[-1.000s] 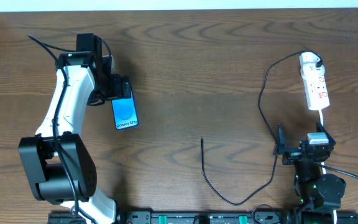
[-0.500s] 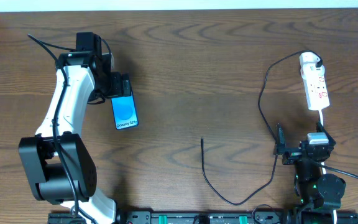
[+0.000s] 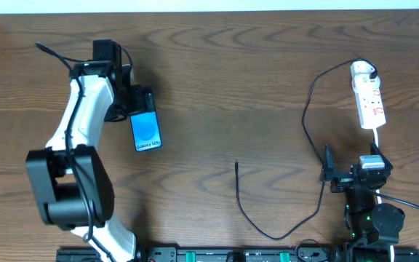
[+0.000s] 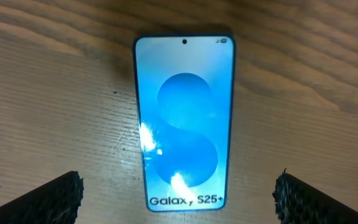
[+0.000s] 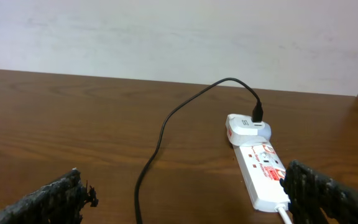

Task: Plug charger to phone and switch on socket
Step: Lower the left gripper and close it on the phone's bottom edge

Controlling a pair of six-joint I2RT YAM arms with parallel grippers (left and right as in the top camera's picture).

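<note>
The phone lies flat on the table at the left, blue screen up, reading "Galaxy S25+"; in the left wrist view it sits between my fingers. My left gripper is open just above the phone's far end, not touching it. The charger cable runs from its white plug in the socket at the far right, down to a loose connector tip at table centre. My right gripper is open and empty, near the front edge below the socket.
The socket's white lead runs toward my right arm. A pale wall stands behind the table's far edge. The brown wooden table lies between phone and cable.
My left arm has shifted slightly; the phone, the cable and the right arm have not moved.
</note>
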